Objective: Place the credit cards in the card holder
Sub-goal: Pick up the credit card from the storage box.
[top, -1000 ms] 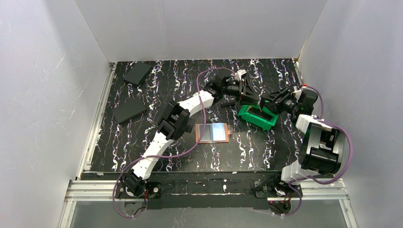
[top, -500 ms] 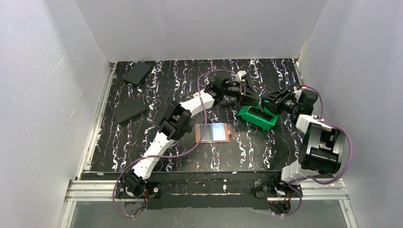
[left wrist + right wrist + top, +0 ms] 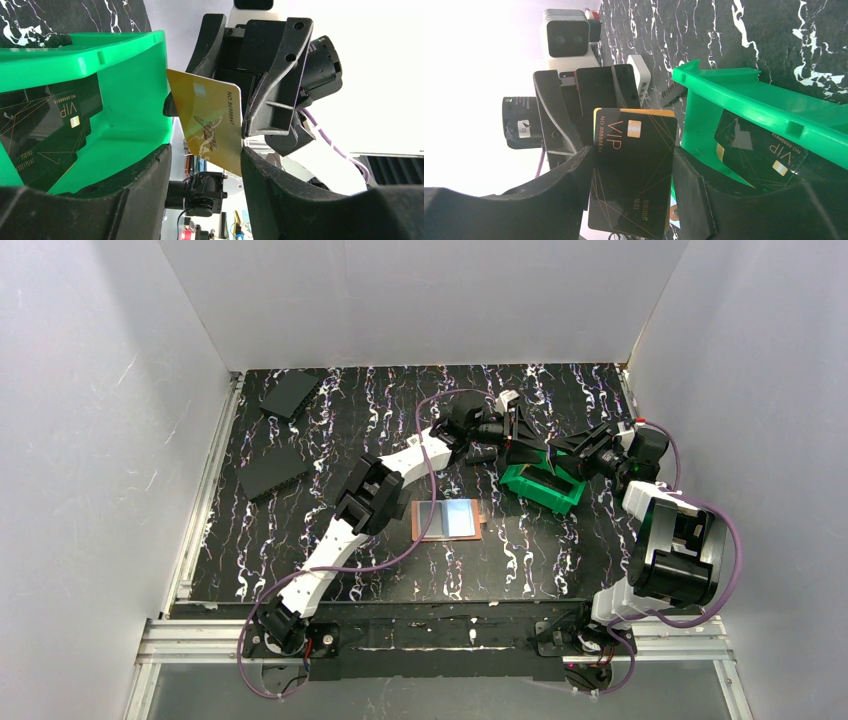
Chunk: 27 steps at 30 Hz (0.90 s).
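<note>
Top view: the small orange-brown leather card holder [image 3: 448, 519] lies open flat on the black marbled table [image 3: 560, 550], grey and light-blue panels up. It sits just beside the left arm's elbow, well apart from both grippers. The left gripper [image 3: 527, 446] and right gripper [image 3: 570, 454] face each other over the green plastic bin [image 3: 520, 480]. Left wrist: jaws part-open around a gold credit card [image 3: 210, 120], with a gap on one side and no clamp. Right wrist: fingers tight on both edges of a black VIP credit card [image 3: 634, 170], a gold edge peeking from behind it. A second black VIP card [image 3: 764, 150] lies in the bin.
</note>
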{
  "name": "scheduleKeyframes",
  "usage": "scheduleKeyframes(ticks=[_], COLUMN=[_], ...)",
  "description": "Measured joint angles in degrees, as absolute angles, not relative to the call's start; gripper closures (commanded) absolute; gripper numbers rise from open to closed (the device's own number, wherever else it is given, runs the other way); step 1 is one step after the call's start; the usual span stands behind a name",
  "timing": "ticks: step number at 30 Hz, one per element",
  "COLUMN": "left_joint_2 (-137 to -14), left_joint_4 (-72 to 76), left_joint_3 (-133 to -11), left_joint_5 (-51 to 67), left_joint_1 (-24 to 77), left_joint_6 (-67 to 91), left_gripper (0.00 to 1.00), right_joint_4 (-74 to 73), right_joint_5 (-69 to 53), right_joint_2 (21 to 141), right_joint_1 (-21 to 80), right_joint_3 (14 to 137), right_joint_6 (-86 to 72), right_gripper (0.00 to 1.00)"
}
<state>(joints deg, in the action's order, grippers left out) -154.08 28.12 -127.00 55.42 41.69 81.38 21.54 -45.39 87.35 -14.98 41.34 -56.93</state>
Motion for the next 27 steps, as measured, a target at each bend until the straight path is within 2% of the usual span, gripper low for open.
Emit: scheduleKeyframes(ticks=[11, 16, 23, 27], left_joint_2=[-154.47, -155.2, -155.33, -155.33], left_joint_4=[31.99, 33.56, 34.33, 34.65], left_joint_3=[-127.0, -127.0, -127.0, -126.85], left_joint_5=[54.28, 53.71, 53.19, 52.97], left_joint_1=[41.98, 42.19, 42.19, 42.17], left_joint_6=[85.52, 86.85, 87.48, 87.66], left_gripper=[0.47, 0.59, 0.6, 0.67], right_joint_4=[23.38, 24.53, 26.02, 26.33], right_joint_5=[-46.39, -46.68, -46.87, -46.83], right_joint_2=[87.33, 87.33, 87.07, 86.21], right_joint_1=[-15.0, -15.16, -16.12, -16.93], right_joint_3=[39.66, 38.5, 37.04, 36.51], right_joint_6=[-58.37, -59.18, -61.23, -61.43], right_gripper=[0.99, 0.99, 0.99, 0.99])
